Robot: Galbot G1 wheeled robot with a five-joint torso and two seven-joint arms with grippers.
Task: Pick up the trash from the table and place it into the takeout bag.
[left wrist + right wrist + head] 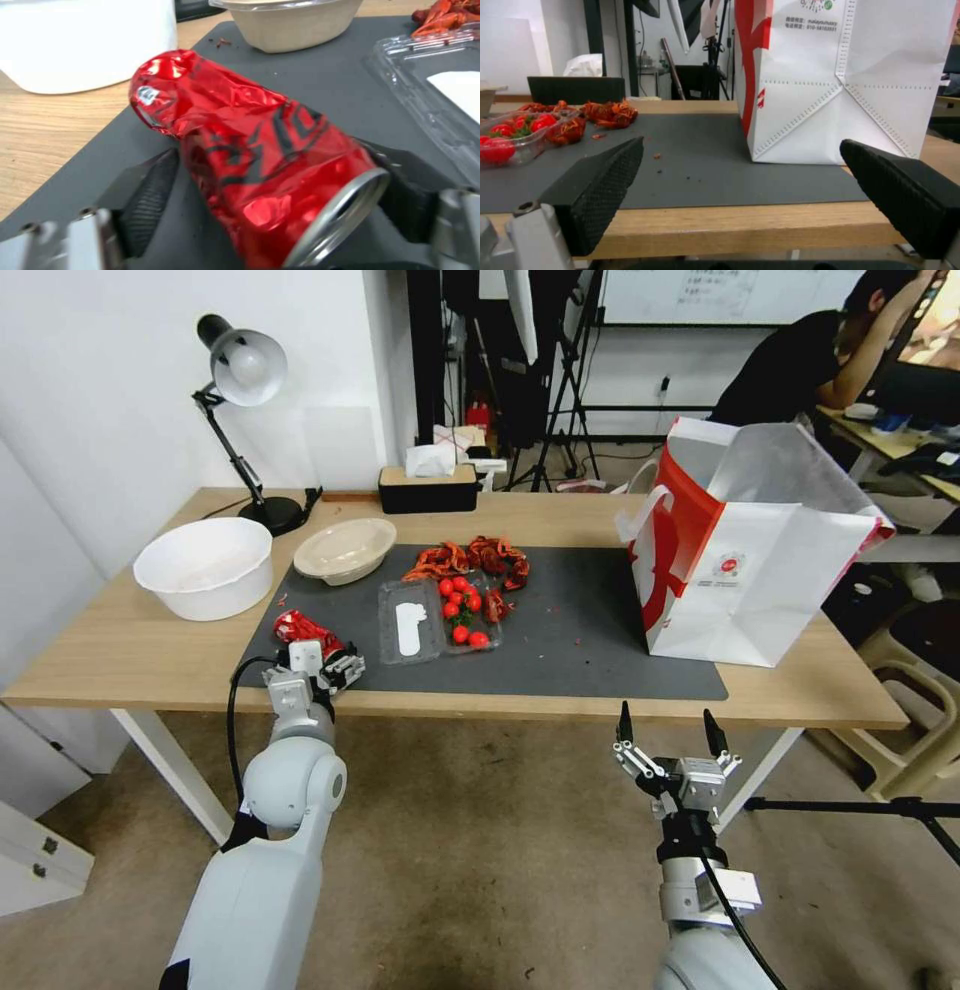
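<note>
The left gripper (pixel 260 195) sits low on the mat, its spread pads flanking the crushed red can (pixel 250 157) lying between them, a light, thin-walled, dented thing best pinched gently across its creased middle.

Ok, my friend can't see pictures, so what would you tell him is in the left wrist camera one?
A crushed red can lies on its side on a dark grey mat, between the left gripper's two black fingers, which sit on either side of it. Behind it are a white bowl, a beige bowl and a clear plastic tray.
</note>
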